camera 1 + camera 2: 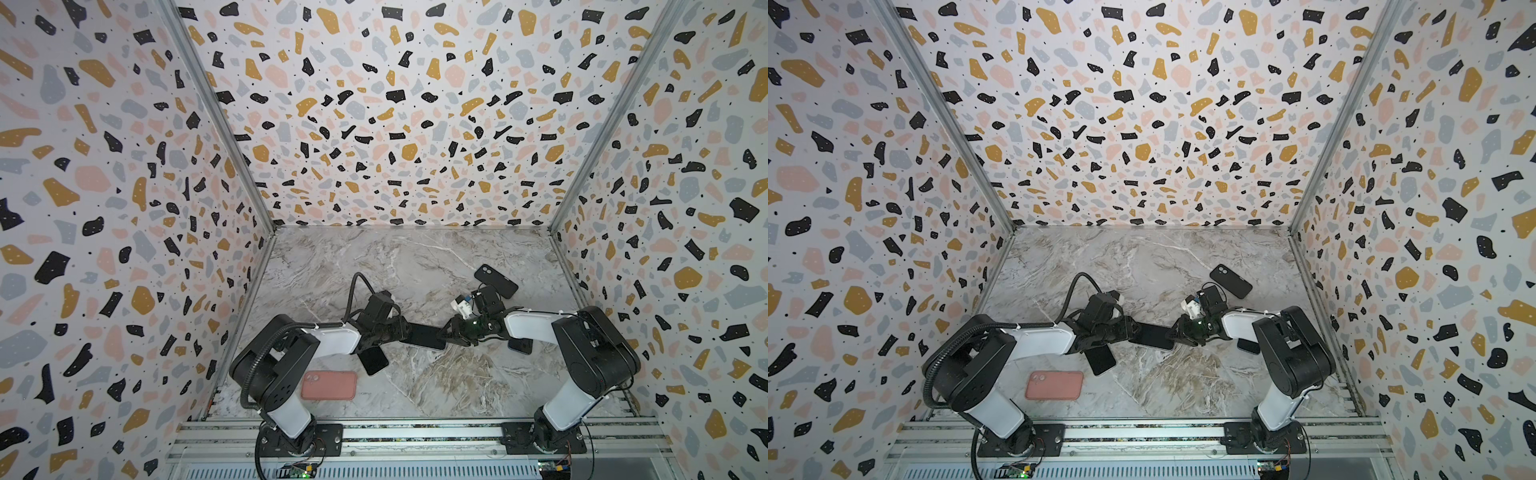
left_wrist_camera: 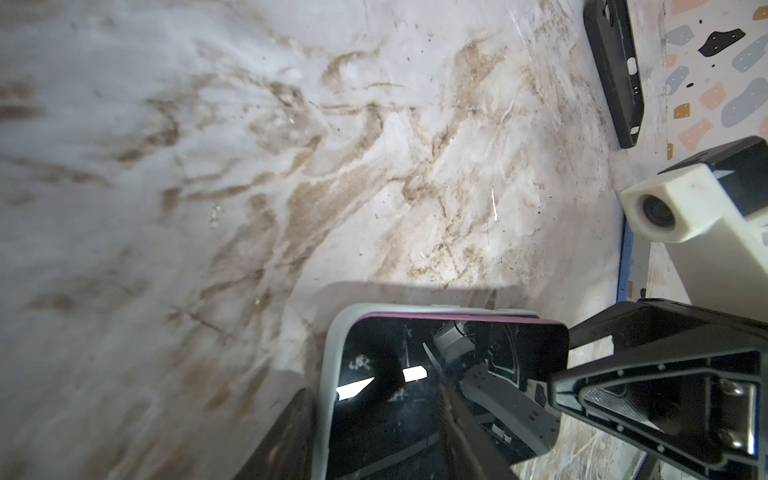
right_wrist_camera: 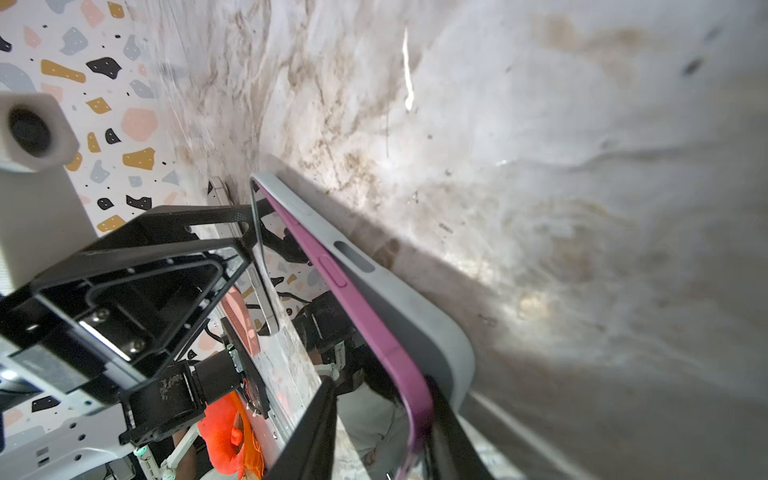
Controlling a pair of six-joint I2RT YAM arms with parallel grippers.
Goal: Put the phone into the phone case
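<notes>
A black-screened phone with a purple metal rim (image 1: 426, 337) lies screen-up mid-way across the marble-patterned bench (image 1: 374, 266), sitting in a pale grey soft phone case (image 3: 415, 299). In both top views it spans the gap between the two arms, one end at each end effector.

The left end effector (image 1: 405, 330) is at the end nearer the left arm, its fingers part open. In the left wrist view one black finger (image 2: 291, 436) lies against the outside of the grey case wall and the other finger (image 2: 461, 428) lies across the glass.

The right end effector (image 1: 451, 330) straddles the opposite end with its fingers apart. In the right wrist view one finger (image 3: 446, 432) touches the case's rounded corner beside the purple rim. Bare screen shows between that rim and the other finger (image 3: 309, 436). Whether that finger touches the glass I cannot tell.

Along the long side seen in the right wrist view, the purple rim stands above the grey wall.

A black phone case (image 1: 496, 281) lies well behind the right end effector, apart from it. A salmon-pink phone case (image 1: 329, 385) lies near the left arm's base.
</notes>
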